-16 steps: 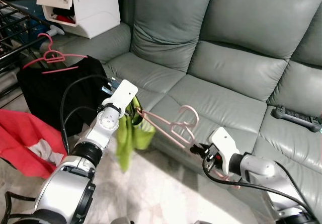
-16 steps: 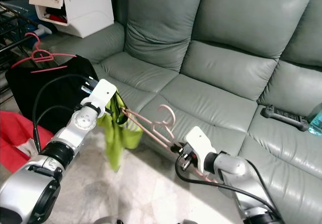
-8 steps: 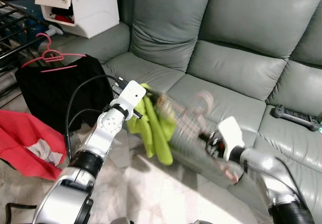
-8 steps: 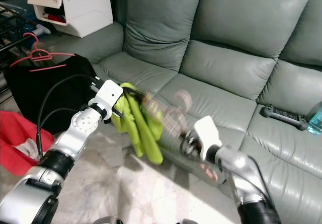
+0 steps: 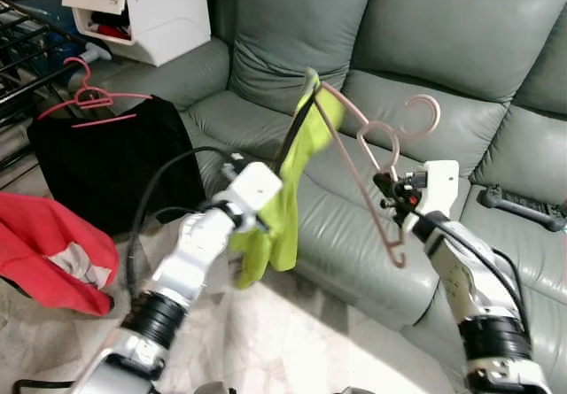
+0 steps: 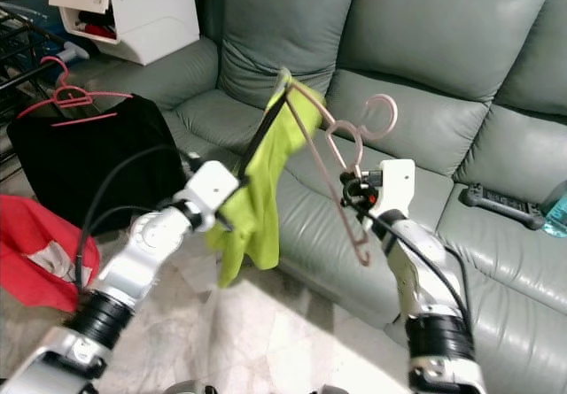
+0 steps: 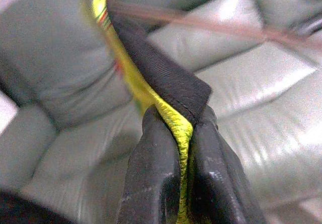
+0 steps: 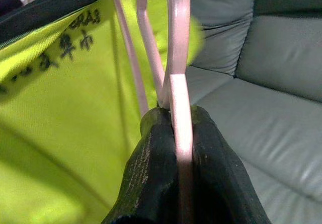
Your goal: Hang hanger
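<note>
I am holding the pink hanger point(image 5: 372, 150) up over the grey sofa point(image 5: 416, 66) and should next work the rest of the lime-green garment onto it. My right gripper point(image 8: 173, 133) is clamping its jaws tight on the hanger's bar; my left gripper point(image 7: 173, 148) is pinching the black-edged hem of the lime-green garment point(image 5: 288, 190) draped on one end of it.

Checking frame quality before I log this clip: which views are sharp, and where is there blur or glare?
Eye views: sharp, with a bright sunlit patch on the floor. Left wrist view: fingers and green garment crisp, pink hanger and sofa soft. Right wrist view: hanger and fingers close, sofa behind slightly soft.
</note>
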### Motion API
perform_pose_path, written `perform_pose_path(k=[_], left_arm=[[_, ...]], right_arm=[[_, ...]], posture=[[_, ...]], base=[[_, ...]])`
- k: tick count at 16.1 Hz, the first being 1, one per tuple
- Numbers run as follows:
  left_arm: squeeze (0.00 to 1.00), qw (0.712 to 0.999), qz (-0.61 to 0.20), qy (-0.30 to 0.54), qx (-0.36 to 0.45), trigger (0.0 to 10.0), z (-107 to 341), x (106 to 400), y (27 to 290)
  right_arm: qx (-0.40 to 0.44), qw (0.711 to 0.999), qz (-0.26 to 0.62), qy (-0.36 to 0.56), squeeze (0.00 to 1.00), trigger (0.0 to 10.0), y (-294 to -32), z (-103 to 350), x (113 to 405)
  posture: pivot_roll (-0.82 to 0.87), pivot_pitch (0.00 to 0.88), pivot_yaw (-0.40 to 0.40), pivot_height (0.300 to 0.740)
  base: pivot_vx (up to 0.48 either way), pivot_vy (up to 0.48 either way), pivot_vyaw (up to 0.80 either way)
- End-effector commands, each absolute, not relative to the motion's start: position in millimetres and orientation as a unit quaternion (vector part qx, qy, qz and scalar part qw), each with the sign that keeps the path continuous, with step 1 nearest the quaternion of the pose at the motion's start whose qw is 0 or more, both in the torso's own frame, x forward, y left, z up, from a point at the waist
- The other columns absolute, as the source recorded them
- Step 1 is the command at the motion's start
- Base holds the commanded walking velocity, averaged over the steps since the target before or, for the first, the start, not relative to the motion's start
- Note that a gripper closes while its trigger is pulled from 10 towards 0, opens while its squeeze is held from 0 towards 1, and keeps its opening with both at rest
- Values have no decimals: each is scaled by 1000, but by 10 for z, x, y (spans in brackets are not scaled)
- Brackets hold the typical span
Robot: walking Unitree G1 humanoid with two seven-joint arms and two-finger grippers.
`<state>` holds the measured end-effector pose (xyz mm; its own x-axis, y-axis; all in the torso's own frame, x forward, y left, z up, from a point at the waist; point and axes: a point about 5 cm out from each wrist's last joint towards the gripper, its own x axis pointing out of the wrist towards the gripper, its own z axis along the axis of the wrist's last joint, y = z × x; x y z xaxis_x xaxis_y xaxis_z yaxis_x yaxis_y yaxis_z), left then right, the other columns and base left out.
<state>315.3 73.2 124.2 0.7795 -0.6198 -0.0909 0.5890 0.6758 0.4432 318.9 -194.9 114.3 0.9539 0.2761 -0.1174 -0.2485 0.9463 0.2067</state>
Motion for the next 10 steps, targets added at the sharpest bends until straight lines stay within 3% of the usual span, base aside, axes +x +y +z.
perform_pose_path(k=[1,2,4,6,8,9,10], left_arm=[[0,901,-355,-53,244,10000,1273,3080,648],[0,903,-344,-63,251,10000,1302,3072,612],[0,903,-316,-77,280,10000,1348,3169,661],[0,888,-307,-99,329,10000,1399,3224,725],[0,888,-272,-106,355,10000,1454,3325,831],[0,870,-250,-119,408,10000,1529,3439,910],[0,865,-246,-122,419,10000,1544,3465,923]], right_arm=[[131,985,98,47,0,10000,-2038,1274,3261],[166,980,94,51,0,10000,-2011,1279,3285],[121,980,140,68,0,10000,-1936,1219,3193],[209,971,98,70,0,10000,-2044,1209,3167],[117,969,198,94,0,10000,-1926,1157,3028],[-24,951,264,157,0,10000,-1903,941,2859],[-53,943,280,174,0,10000,-1909,885,2813]], posture=[[-69,0,31,740],[-70,0,30,740],[-70,0,28,740],[-76,0,30,740],[-81,0,35,740],[-78,0,33,740],[-78,0,33,740]], base=[[0,0,0],[0,0,0],[0,0,0],[0,0,0],[0,0,0],[0,0,0],[0,0,0]])
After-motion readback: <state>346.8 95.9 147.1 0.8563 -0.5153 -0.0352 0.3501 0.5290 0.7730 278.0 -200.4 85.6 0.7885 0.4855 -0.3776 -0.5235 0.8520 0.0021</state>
